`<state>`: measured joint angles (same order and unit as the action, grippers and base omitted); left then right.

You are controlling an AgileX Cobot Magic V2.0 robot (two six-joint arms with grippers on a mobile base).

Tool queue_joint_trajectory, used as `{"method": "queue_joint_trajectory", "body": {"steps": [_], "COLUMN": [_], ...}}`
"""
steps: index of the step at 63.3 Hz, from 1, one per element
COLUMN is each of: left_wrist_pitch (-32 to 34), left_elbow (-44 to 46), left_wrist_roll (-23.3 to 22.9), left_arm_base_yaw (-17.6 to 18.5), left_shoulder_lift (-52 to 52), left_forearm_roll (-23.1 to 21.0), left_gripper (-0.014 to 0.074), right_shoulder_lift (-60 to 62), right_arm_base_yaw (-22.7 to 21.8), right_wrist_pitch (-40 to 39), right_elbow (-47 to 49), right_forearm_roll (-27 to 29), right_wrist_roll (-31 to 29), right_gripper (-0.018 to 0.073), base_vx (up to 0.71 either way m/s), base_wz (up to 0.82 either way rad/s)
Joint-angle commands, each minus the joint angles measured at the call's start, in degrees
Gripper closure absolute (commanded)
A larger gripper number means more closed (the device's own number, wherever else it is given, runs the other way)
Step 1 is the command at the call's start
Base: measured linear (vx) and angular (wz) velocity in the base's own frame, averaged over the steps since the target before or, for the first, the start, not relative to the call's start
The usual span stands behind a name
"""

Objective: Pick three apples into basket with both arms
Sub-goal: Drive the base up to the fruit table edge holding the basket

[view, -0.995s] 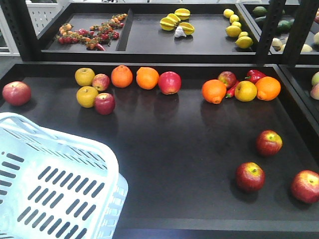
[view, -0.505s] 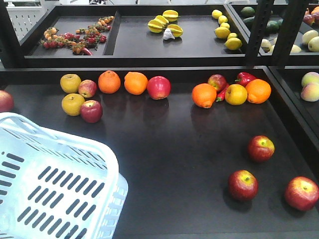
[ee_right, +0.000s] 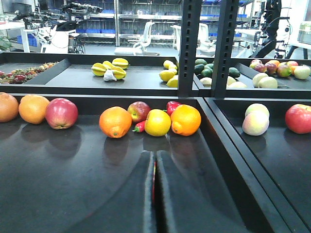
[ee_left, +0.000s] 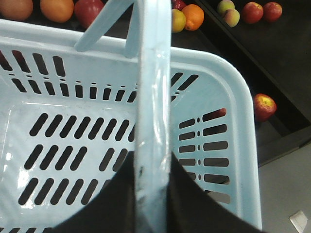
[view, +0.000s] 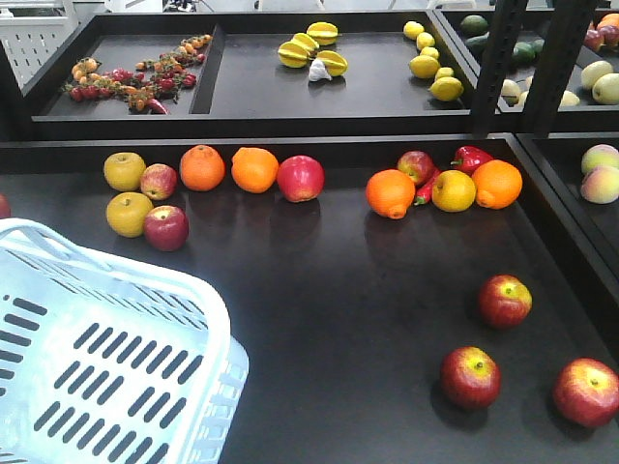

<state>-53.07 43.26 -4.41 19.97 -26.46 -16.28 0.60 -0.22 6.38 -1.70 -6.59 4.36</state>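
- Front view: compared with a second ago, the whole black tray [view: 319,319] and its fruit have slid left and down in the frame. The basket [view: 106,329] sits in the same lower-left spot. The red fruit [view: 2,206] at the left edge is now almost cut off. I judge that the base is carrying the robot and the basket towards the three apples. These lie at lower right: the back apple [view: 505,301], the middle apple [view: 471,377] and the corner apple [view: 586,391]. They are apart from one another and well apart from the basket, and none has been picked yet. No arm shows in this view.
- Left wrist view: this shows what the front view cannot. The left gripper [ee_left: 151,160] has its jaws closed on the handle [ee_left: 153,97], one on each side, so this arm is carrying the basket. The basket's slotted floor is bare. One red apple [ee_left: 265,107] lies on the tray beyond the right rim.
- Right wrist view: the right gripper [ee_right: 154,155] hangs low over the tray with its jaws nearly together, only a thin slit between them, holding nothing. It faces the oranges [ee_right: 115,122] in the back row, and the three apples are out of its sight but for a bit of one red apple showing through the slit. It will probably need to turn towards them and open before any pick.
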Motion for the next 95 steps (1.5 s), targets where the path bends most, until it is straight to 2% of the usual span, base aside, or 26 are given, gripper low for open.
{"method": "queue_joint_trajectory", "body": {"steps": [1,95], "left_wrist_pitch": [5.39,5.39], "left_elbow": [1.73,1.73], "left_wrist_roll": [-0.39,-0.39], "left_arm_base_yaw": [0.07,0.07], "left_shoulder_lift": [-0.51,-0.51], "left_forearm_roll": [-1.20,-1.20], "left_gripper": [0.0603,0.0603], "right_shoulder_lift": [0.65,0.65], "right_arm_base_yaw": [-0.28,-0.28], "right_wrist_pitch": [-4.04,-4.04], "right_elbow": [-0.77,-0.77], "right_forearm_roll": [-0.34,-0.34], "right_wrist_roll": [-0.44,-0.44], "right_gripper": [0.0564,0.0564], "base_vx": [0.06,0.03], "base_wz": [-0.01,0.01]}}
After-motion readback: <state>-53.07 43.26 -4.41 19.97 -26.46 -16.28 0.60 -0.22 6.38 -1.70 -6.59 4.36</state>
